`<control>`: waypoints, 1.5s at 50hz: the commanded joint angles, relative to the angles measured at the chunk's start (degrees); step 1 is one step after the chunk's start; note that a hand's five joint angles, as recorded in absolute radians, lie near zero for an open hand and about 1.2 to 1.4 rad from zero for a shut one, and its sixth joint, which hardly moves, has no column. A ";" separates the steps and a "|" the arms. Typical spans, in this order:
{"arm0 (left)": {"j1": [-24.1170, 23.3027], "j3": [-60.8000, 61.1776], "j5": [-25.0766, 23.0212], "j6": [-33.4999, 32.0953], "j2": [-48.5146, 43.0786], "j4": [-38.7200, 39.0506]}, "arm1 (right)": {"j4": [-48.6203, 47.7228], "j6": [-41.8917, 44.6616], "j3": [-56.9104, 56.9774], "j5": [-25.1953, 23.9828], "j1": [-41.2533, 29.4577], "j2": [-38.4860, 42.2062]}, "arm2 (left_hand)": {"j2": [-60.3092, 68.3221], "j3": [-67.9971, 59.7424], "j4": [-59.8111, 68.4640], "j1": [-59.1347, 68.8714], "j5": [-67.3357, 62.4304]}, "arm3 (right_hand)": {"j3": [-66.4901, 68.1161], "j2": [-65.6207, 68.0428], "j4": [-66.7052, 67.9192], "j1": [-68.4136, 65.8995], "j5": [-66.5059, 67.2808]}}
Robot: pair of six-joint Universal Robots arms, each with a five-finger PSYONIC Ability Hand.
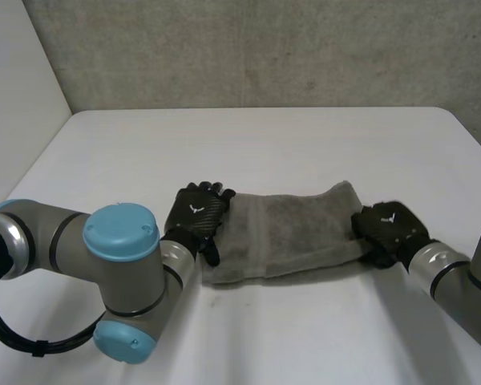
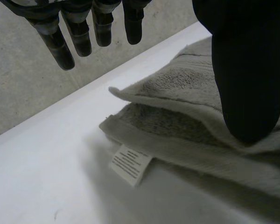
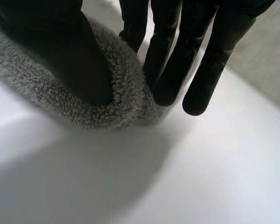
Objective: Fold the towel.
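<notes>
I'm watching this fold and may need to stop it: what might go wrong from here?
1. The left hand has straight fingers clear of the grey terry towel; just its thumb lies on the top layer, so that end may slip.
2. The right hand pinches a bunched end between thumb and fingers; a pull could drag the towel across the white table.
3. Layers by the white label sit offset; the fold may end uneven.

You are looking at a white surface (image 1: 305, 152) that is carrying a grey towel (image 1: 289, 228), lying folded near its middle, its white label (image 2: 130, 163) resting on the surface.
</notes>
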State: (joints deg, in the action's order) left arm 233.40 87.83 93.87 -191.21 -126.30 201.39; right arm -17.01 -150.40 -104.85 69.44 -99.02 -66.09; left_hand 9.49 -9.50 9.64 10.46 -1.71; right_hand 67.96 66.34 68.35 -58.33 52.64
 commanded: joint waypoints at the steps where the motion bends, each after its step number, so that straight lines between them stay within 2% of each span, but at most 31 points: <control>1: -1.37 2.60 0.26 0.13 5.96 -0.82 | -3.73 0.81 5.42 2.19 -4.40 -3.33 | 1.06 -1.05 0.91 0.09 1.16 | 12.04 13.66 11.65 -21.67 17.36; 2: -1.28 3.22 0.26 0.13 7.46 -0.82 | -3.73 0.81 7.27 2.54 -7.56 -4.04 | 1.06 -1.05 0.91 0.09 1.16 | 12.04 13.66 11.65 -21.67 17.36; 3: -1.28 3.22 0.26 0.13 7.47 -0.82 | -3.73 0.81 7.29 2.54 -7.59 -4.05 | 1.06 -1.05 0.91 0.09 1.16 | 12.04 13.66 11.65 -21.67 17.36; 5: -1.11 4.10 0.35 0.22 10.97 -0.91 | -3.64 0.98 11.14 3.33 -14.85 -2.74 | 1.06 -1.05 0.91 0.09 1.16 | 12.04 13.66 11.65 -21.67 17.36; 6: -1.11 4.10 0.35 0.22 10.99 -0.91 | -3.64 0.98 11.16 3.34 -14.88 -2.73 | 1.06 -1.05 0.91 0.09 1.16 | 12.04 13.66 11.65 -21.67 17.36; 8: -0.32 5.15 1.49 0.22 14.05 -1.00 | -3.29 2.12 14.57 3.16 -21.62 0.68 | 1.06 -1.05 0.91 0.09 1.16 | 12.04 13.66 11.65 -21.67 17.36; 11: 0.30 5.95 2.29 0.22 15.73 -1.00 | -3.03 3.01 16.08 2.98 -25.17 2.63 | 1.06 -1.05 0.91 0.09 1.16 | 12.04 13.66 11.65 -21.67 17.36; 13: 3.10 7.35 3.95 0.04 18.53 -0.91 | -2.06 5.02 17.92 2.28 -30.24 6.22 | 0.73 -0.71 0.58 -0.24 1.50 | 12.04 13.66 11.65 -21.67 17.36; 16: 5.82 8.49 4.66 -0.04 20.21 -1.08 | -0.57 6.51 18.27 1.67 -32.89 10.17 | 0.72 -0.71 0.57 -0.25 1.50 | 12.04 13.66 11.65 -21.67 17.36; 19: 6.80 8.76 4.66 -0.04 20.48 -1.08 | 0.40 7.14 18.45 0.96 -33.17 11.69 | 0.72 -0.71 0.57 -0.25 1.50 | 12.04 13.66 11.65 -21.67 17.36; 22: 7.42 8.76 4.48 0.04 20.48 -1.00 | 1.72 7.93 18.19 -1.76 -33.17 12.39 | 0.72 -0.71 0.57 -0.25 1.50 | 12.04 13.66 11.65 -21.67 17.36; 23: 7.42 8.50 4.40 0.13 20.31 -0.82 | 1.72 8.02 18.01 -3.68 -32.90 11.87 | 0.72 -0.71 0.57 -0.25 1.50 | 7.94 9.56 7.55 -17.57 13.26; 24: 7.33 7.89 4.31 0.22 19.78 -0.82 | 1.98 7.06 17.84 -4.91 -32.90 10.64 | 0.72 -0.71 0.57 -0.25 1.50 | -27.74 -26.12 -28.13 18.11 -22.42; 25: 7.33 7.88 4.31 0.22 19.78 -0.82 | 1.98 7.05 17.84 -4.93 -32.90 10.63 | 0.72 -0.71 0.57 -0.25 1.50 | -28.10 -26.48 -28.49 18.47 -22.77; 26: 7.16 7.36 4.13 0.13 19.43 -0.56 | 1.72 6.18 17.75 -5.01 -32.21 8.98 | 0.89 -0.88 0.74 -0.08 1.33 | -57.96 -56.34 -58.35 48.33 -52.64; 30: 6.28 4.72 4.22 0.40 17.49 -0.20 | 1.81 1.25 16.69 -4.57 -26.93 4.83 | 1.23 -1.22 1.08 0.26 0.99 | -57.96 -56.34 -58.35 48.33 -52.64; 32: 3.57 0.61 4.39 0.75 14.26 -0.20 | 1.72 -8.45 14.16 -4.22 -20.98 0.46 | 1.56 -1.55 1.41 0.59 0.66 | -57.96 -56.34 -58.35 48.33 -52.64; 33: 3.55 0.59 4.40 0.75 14.24 -0.20 | 1.72 -8.51 14.14 -4.22 -20.95 0.44 | 1.57 -1.55 1.41 0.60 0.66 | -57.96 -56.34 -58.35 48.33 -52.64; 35: 0.23 -3.35 4.40 0.92 11.09 -0.47 | 1.46 -19.09 11.52 -4.22 -16.58 -3.24 | 1.57 -1.55 1.41 0.60 0.66 | -57.96 -56.34 -58.35 48.33 -52.64; 38: -1.19 -4.86 4.40 1.01 9.23 -0.64 | 1.46 -23.27 10.45 -4.40 -14.27 -4.22 | 1.57 -1.55 1.41 0.60 0.66 | -57.96 -56.34 -58.35 48.33 -52.64; 40: -3.56 -7.31 4.31 2.41 6.08 -0.91 | 2.24 -29.84 10.19 -4.58 -10.51 -4.83 | 1.73 -1.72 1.58 0.76 0.49 | -57.96 -56.34 -58.35 48.33 -52.64; 43: -5.67 -8.29 4.13 4.87 3.27 -1.78 | 3.73 -32.23 10.63 -4.92 -9.26 -4.40 | 2.07 -2.06 1.92 1.10 0.15 | -57.96 -56.34 -58.35 48.33 -52.64; 46: -6.29 -8.29 3.96 5.84 2.11 -2.75 | 4.89 -32.15 11.33 -5.01 -9.35 -3.96 | 2.07 -2.06 1.92 1.10 0.15 | -57.96 -56.34 -58.35 48.33 -52.64; 51: -6.56 -6.36 4.48 7.16 0.00 -8.45 | 11.46 -32.06 18.17 -4.84 -9.61 3.58 | 1.90 -1.89 1.75 0.93 0.32 | -57.96 -56.34 -58.35 48.33 -52.64; 56: -5.68 -3.29 4.66 6.90 0.53 -9.87 | 16.65 -31.62 22.22 -5.72 -9.70 7.89 | 1.90 -1.89 1.75 0.93 0.32 | -57.96 -56.34 -58.35 48.33 -52.64; 62: -3.83 -0.38 4.66 6.46 1.06 -10.40 | 16.93 -29.07 24.34 -5.54 -11.54 11.33 | 1.73 -1.72 1.58 0.76 0.49 | -57.96 -56.34 -58.35 48.33 -52.64; 67: -1.99 2.52 5.45 4.88 1.93 -10.22 | 17.19 -21.97 26.71 -4.31 -14.09 14.93 | 1.74 -1.72 1.58 0.77 0.49 | -57.96 -56.34 -58.35 48.33 -52.64; 75: -2.07 3.14 7.21 3.65 3.86 -10.22 | 17.10 -18.88 27.59 -4.05 -15.85 15.03 | 1.40 -1.39 1.25 0.43 0.82 | -57.96 -56.34 -58.35 48.33 -52.64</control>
State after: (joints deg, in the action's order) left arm 231.51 90.71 100.03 -186.88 -124.12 191.05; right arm 0.27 -171.18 -77.80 65.08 -113.61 -50.87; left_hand 9.79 -9.74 9.77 10.46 -1.72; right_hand 12.30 13.63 13.44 -14.14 4.12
